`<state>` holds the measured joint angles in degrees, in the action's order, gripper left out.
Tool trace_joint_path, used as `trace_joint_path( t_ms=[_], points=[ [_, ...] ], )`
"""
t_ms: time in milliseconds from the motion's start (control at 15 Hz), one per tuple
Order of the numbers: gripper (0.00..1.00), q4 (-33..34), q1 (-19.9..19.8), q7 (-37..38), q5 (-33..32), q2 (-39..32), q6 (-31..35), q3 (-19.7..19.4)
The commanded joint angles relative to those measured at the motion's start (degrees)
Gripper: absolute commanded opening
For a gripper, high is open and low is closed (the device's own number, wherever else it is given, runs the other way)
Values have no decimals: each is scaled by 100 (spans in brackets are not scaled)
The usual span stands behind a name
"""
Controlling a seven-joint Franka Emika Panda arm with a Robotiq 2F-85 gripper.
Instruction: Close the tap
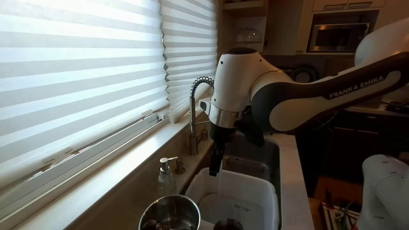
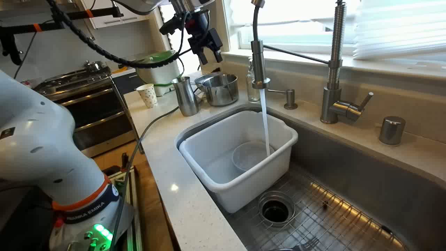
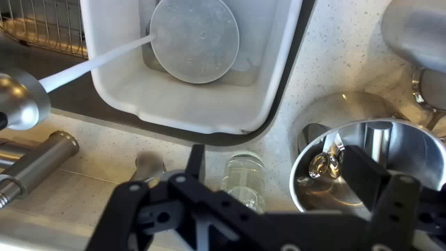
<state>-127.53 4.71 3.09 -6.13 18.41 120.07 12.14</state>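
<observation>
The silver tap [image 2: 331,101] stands on the counter behind the sink. Its lever handle [image 2: 364,101] sticks out to the right and tilts up. Its spout head [image 2: 259,66] hangs over the white tub, and a water stream [image 2: 265,122] runs from it into the tub. In the wrist view the spout head [image 3: 26,99] is at the left edge; the lever does not show there. The tap [image 1: 192,127] also shows in an exterior view, partly behind the arm. My gripper [image 2: 212,60] is open and empty, in the air left of the spout. In the wrist view its fingers [image 3: 280,167] are wide apart.
The white tub [image 2: 237,183] sits in the sink, with a round translucent container [image 2: 249,155] inside. A glass soap bottle [image 3: 244,174], a soap pump [image 2: 290,99], a steel pot [image 2: 221,92], a metal pitcher [image 2: 187,97] and a paper cup [image 2: 148,96] stand on the counter.
</observation>
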Motion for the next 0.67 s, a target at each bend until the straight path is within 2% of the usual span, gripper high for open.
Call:
trace_joint_path(
  t_ms=[0, 333, 600],
  points=[
    [100, 11, 104, 31, -38, -10, -14, -91],
    [100, 11, 104, 31, -38, -11, -14, -91],
    [100, 376, 90, -196, -36, -26, -322, -212]
  ],
)
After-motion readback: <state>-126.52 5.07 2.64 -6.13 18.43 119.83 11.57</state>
